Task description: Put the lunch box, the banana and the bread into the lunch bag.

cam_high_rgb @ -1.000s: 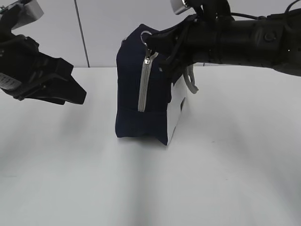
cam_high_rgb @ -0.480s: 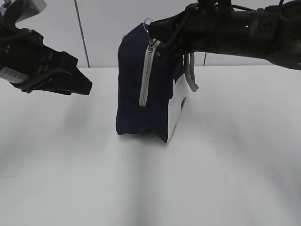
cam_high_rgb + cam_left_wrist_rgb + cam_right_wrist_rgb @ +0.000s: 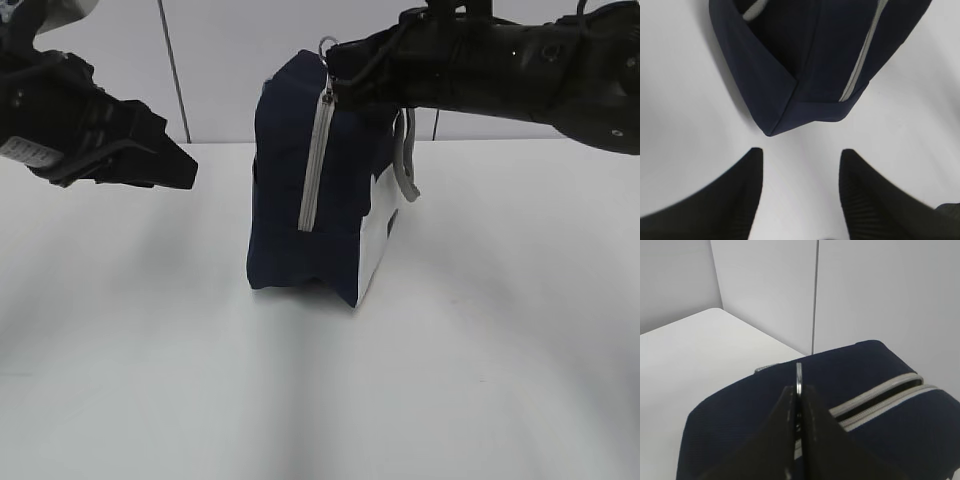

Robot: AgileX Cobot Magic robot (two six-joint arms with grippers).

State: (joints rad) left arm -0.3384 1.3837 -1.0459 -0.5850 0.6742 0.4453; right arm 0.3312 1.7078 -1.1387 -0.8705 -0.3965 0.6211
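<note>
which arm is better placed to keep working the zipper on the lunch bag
Right. The right gripper is shut on the zipper pull ring at the top of the lunch bag. The left gripper hangs open beside the bag's upper part, touching nothing.

A bare robotics test room, more laboratory than home or office: a plain white table point(image 3: 320, 400) fills the foreground, backed by pale grey wall panels point(image 3: 220, 60) split by a thin dark seam point(image 3: 174, 70). Two black robot arms point(image 3: 500, 70) reach in from either side, cables running along the right one, and a small camera housing point(image 3: 50, 15) sits on the left arm. A navy lunch bag point(image 3: 300, 200) with a grey zipper is the only household item, standing alone on the tabletop under even, shadowless lighting.
</note>
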